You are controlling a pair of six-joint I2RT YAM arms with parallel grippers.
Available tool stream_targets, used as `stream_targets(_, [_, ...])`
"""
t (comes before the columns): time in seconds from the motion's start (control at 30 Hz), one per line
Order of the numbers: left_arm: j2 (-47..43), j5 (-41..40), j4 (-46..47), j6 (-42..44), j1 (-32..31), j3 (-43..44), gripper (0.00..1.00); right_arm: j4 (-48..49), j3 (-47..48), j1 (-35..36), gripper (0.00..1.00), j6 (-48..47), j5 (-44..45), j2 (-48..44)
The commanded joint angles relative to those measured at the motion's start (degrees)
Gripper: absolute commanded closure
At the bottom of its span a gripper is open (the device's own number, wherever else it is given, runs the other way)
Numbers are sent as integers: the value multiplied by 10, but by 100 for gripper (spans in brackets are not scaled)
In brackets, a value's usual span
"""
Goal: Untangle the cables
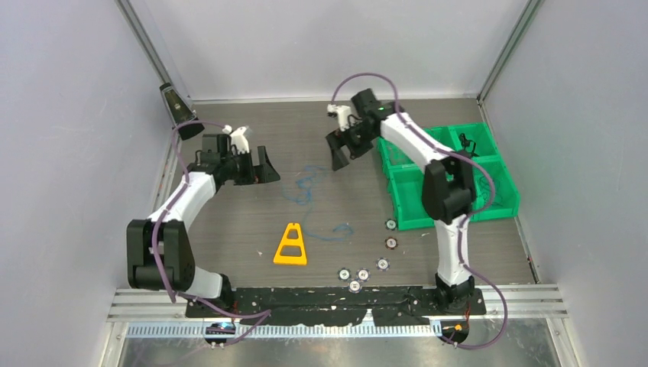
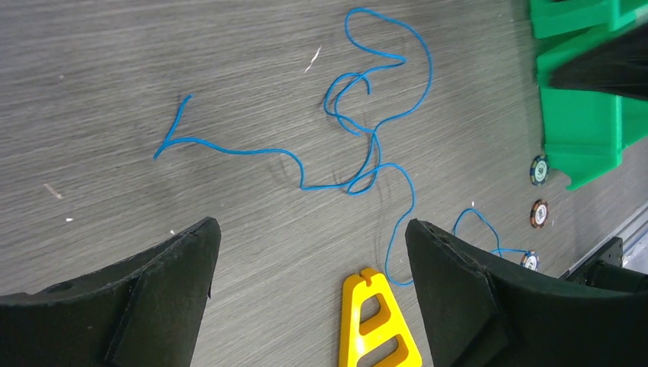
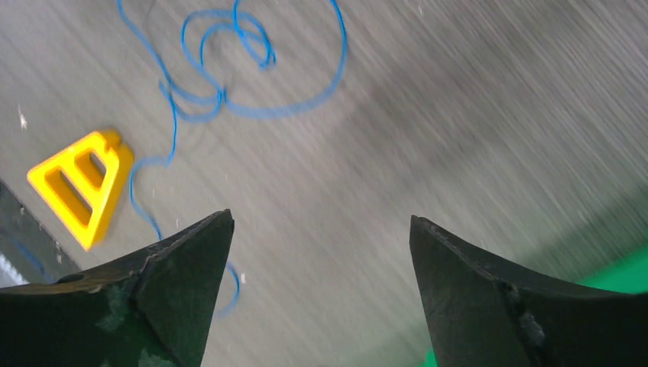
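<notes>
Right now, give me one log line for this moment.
left fingers open, empty | right fingers open, empty | blue cable loose on table, looped over itself

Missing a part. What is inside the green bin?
In the green bin, a small dark item lies in the far right compartment. The right arm covers much of the rest.

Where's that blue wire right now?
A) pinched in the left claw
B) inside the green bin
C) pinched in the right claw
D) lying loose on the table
D: the blue wire lies in loops on the table, while the left gripper and right gripper are both open and empty, clear of the wire.
</notes>
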Motion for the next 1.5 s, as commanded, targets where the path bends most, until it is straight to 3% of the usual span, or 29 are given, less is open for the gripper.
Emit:
stream_targets(0.0, [-65,8,-14,31,12,13,6,67,92,63,2,96,23,82])
stream_targets(0.2, [-130,-3,-61,40,25,-8,5,86,154,102,5,178,55,171])
stream_targets(0.3, [-162,-8,-75,48,25,-14,4,104,161,110,0,197,76,197])
stream_targets(0.37, [-177,-12,-84,55,25,-16,4,121,170,114,9,205,82,213])
stream_targets(0.5, [-191,-18,-100,65,25,-15,4,129,201,121,42,193,79,245])
stream_targets(0.63, [-202,-19,-103,74,42,-20,4,139,215,117,88,171,72,232])
stream_targets(0.7, [-206,-16,-99,75,42,-25,4,157,211,112,94,165,56,204])
stream_targets(1.07, [-234,21,-20,55,47,-40,3,248,185,100,95,207,-50,-70])
stream_targets(1.47, [-256,48,56,37,58,-43,2,270,232,99,94,167,55,-218])
